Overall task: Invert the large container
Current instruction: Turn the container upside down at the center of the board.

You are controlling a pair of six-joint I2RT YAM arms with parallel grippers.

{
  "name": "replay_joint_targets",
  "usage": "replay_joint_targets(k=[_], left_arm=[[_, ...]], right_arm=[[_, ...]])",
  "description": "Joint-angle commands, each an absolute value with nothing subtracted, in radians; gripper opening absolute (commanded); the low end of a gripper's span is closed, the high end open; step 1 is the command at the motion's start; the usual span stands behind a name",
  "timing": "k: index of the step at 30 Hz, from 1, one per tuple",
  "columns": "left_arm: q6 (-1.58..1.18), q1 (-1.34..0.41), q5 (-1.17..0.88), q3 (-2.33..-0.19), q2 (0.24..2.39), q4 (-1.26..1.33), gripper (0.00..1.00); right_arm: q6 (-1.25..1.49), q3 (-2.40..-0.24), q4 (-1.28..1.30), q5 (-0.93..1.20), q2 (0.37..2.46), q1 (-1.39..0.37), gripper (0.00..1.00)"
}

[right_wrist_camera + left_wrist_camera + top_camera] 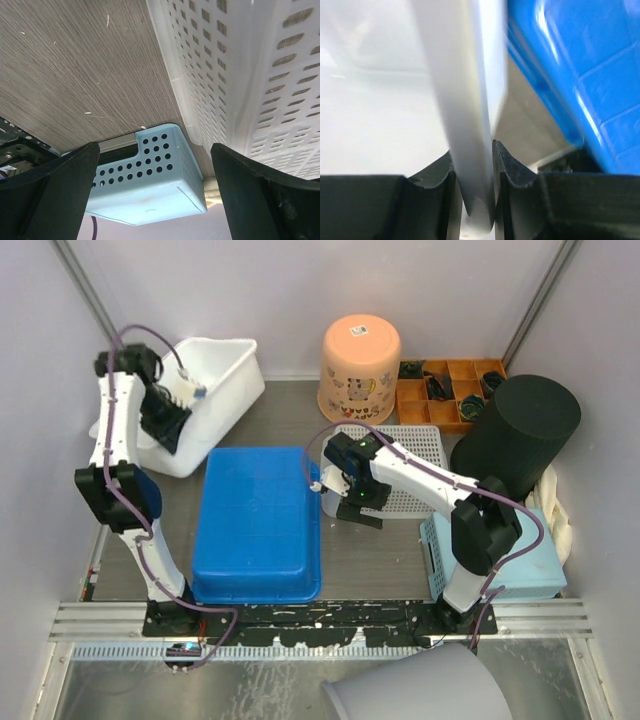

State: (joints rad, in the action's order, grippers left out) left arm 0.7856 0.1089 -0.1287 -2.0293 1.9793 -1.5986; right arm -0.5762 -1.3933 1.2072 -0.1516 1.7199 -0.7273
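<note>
Far left: left gripper (165,422) is clamped on a side wall of the white tub (225,365). In the wrist view one finger presses on each face of the wall, with the rim seated deep between them. The tub is at the back-left of the table (290,405). It looks tilted, mouth mostly upward, so not yet turned over.

Centre: blue bin (260,525) lies bottom-up, just beside the tub's near corner. I cannot tell whether they touch.

Right of centre: right gripper (358,512) is spread wide and empty, hovering between the blue bin and the white perforated basket (420,445), well apart from the tub.

Risks:
- The wall is thin and smooth, so it may slide out of a one-sided pinch as the tub rolls.
- The swinging tub may catch the blue bin or knock the orange bucket (360,360).
- One arm carries the whole load, so the tub may twist.
</note>
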Motion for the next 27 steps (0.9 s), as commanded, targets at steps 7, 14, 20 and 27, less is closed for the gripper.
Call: replay_joint_targets(k=[7, 14, 20, 27], left_arm=[[0.61, 0.17, -0.583, -2.55, 1.861, -1.779, 0.0], [0.403, 0.214, -0.936, -2.669, 1.918, -1.777, 0.0], [0.358, 0.226, -0.97, -2.651, 1.957, -1.777, 0.0], [0.19, 0.317, -1.226, -2.459, 1.996, -1.673, 0.0]], right_arm=[[-0.567, -1.381, 1.212, -0.171, 1.72, -0.735, 1.0], [-0.562, -1.387, 1.225, -0.181, 1.749, -0.742, 1.0], [-0.561, -1.385, 1.23, -0.178, 1.744, -0.742, 1.0], [-0.562, -1.39, 1.23, -0.191, 1.772, -0.745, 1.0]])
